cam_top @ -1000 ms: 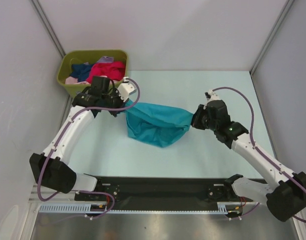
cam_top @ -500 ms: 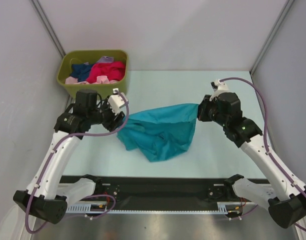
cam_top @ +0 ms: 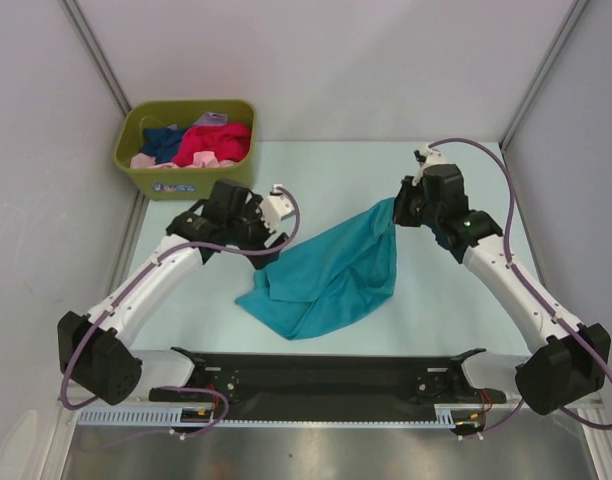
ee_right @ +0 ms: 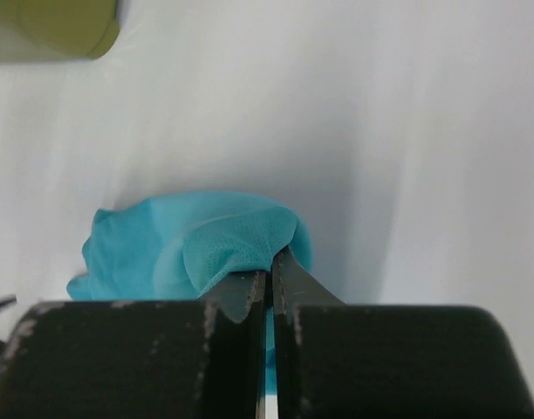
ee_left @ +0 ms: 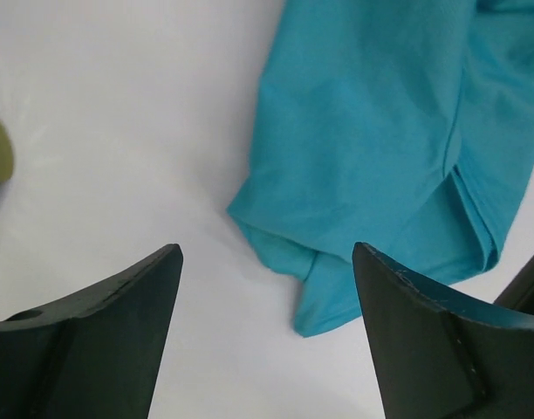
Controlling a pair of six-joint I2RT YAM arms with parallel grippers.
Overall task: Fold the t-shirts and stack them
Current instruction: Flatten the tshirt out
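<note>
Olive-green bin with the other shirts sits far left. Your left gripper hangs wide open just over the teal t-shirt, at its near-left corner. The shirt runs diagonally to the far right, where your right gripper is clamped on its corner. Smooth pale table, bare all round the shirt.

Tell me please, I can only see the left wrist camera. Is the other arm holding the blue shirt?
Observer: Yes, the right gripper is shut on one corner of the teal shirt.
Operator: Are there more shirts anywhere?
Observer: Yes, other shirts, red, navy and pink, lie heaped in the green bin at the far left.
</note>
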